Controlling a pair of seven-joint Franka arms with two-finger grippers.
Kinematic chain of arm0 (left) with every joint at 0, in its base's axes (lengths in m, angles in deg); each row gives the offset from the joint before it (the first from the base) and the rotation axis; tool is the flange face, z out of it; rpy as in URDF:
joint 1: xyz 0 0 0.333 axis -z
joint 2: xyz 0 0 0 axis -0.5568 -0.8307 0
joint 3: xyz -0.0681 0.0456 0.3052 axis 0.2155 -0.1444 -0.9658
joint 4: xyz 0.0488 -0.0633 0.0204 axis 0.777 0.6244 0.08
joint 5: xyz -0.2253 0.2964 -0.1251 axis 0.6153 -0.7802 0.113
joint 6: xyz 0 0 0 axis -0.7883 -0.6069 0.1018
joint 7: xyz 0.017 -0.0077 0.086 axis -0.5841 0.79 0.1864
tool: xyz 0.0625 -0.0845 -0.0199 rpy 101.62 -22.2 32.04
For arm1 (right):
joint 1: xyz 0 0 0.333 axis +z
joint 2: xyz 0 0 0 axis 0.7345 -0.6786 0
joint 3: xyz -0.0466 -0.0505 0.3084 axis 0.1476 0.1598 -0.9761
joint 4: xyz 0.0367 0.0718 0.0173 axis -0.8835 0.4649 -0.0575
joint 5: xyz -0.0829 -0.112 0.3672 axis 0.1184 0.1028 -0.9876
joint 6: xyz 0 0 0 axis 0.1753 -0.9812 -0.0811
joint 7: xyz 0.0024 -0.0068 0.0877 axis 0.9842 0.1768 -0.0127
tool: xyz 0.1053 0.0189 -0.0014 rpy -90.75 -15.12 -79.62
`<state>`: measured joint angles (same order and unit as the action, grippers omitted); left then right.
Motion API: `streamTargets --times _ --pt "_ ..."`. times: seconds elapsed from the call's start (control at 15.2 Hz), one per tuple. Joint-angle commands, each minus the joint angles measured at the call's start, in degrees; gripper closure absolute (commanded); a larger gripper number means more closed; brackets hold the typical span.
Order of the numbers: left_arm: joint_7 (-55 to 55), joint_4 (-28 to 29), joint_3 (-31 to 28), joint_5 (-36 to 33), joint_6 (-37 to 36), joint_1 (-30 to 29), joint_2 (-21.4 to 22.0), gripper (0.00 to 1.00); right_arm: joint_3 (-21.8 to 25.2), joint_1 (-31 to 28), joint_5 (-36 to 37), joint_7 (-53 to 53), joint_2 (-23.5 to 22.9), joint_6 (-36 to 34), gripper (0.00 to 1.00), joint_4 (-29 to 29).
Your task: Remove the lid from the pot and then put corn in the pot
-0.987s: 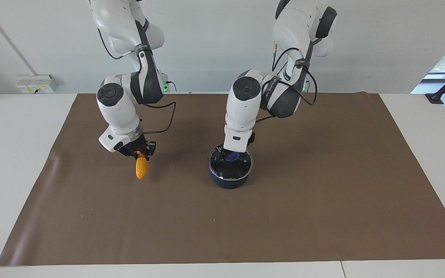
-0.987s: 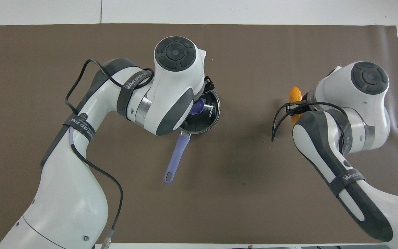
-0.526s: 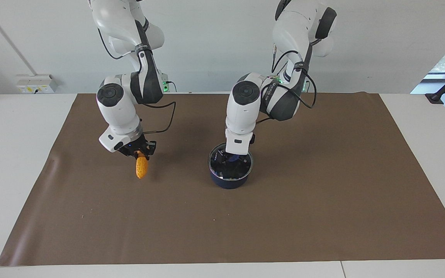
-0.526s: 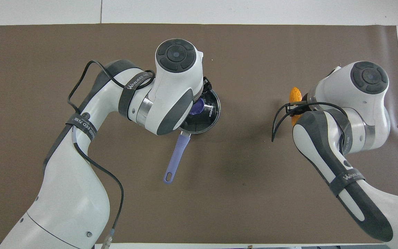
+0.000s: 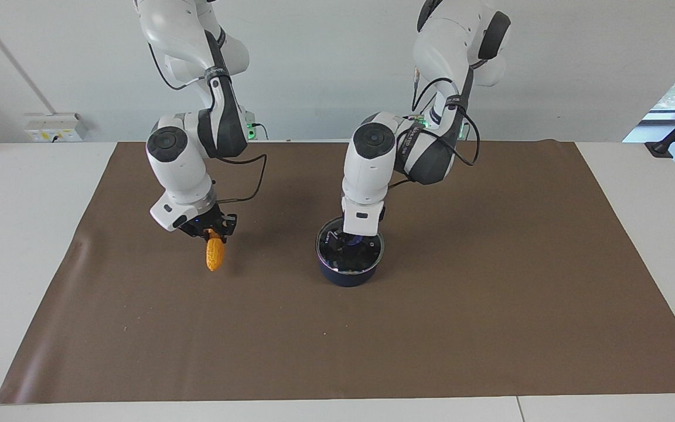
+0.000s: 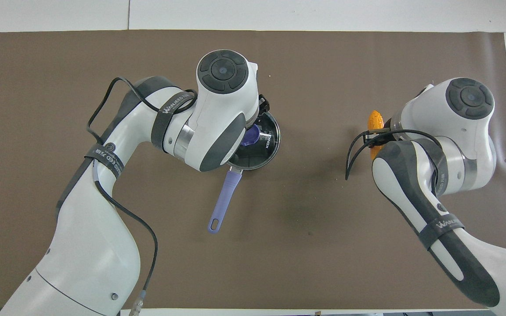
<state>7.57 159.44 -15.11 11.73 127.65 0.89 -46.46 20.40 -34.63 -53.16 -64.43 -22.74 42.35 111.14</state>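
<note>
Resting mid-mat (image 5: 490, 328): dark navy pot (image 5: 348, 274), long lilac handle (image 6: 223, 199); round clear-glass, metal-rimmed lid (image 5: 364, 257) seated on pot, left gripper (image 5: 354, 239) at blue knob (image 6: 250, 135), jaw state unclear. Beside pot, aloft: bumpy tapered yellow corn (image 5: 214, 254), clamped in right gripper (image 5: 211, 232).

Corn (image 5: 215, 255): yellow-orange, bumpy kernel texture. Pot (image 5: 349, 274): dark navy body, dark inside; handle (image 6: 222, 200) lighter blue-purple. Lid (image 6: 267, 142): clear glass, metal rim, blue knob (image 6: 251, 135). Mat (image 5: 490, 305): plain brown, no pattern. Table (image 5: 21, 205): white. Arms (image 6: 103, 245): white w/ dark grey joints, black cables.
</note>
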Motion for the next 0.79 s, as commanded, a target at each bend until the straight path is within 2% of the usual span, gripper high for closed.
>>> streamTargets --times 0.0,0.26,0.72 --pt "1.04 1.66 -0.48 -0.88 1.30 0.78 0.66 0.15 -0.42 -0.42 -0.75 0.54 0.24 -1.02 1.00 -0.35" --pt "1.04 1.49 -0.48 -1.14 1.03 0.78 0.57 0.19 -0.42 -0.42 -0.75 0.54 0.24 -0.93 1.00 -0.35" --pt "0.95 1.14 -0.48 -2.81 -0.72 1.05 0.66 0.19 -0.42 -0.42 -0.75 0.54 0.24 -0.84 1.00 -0.35"
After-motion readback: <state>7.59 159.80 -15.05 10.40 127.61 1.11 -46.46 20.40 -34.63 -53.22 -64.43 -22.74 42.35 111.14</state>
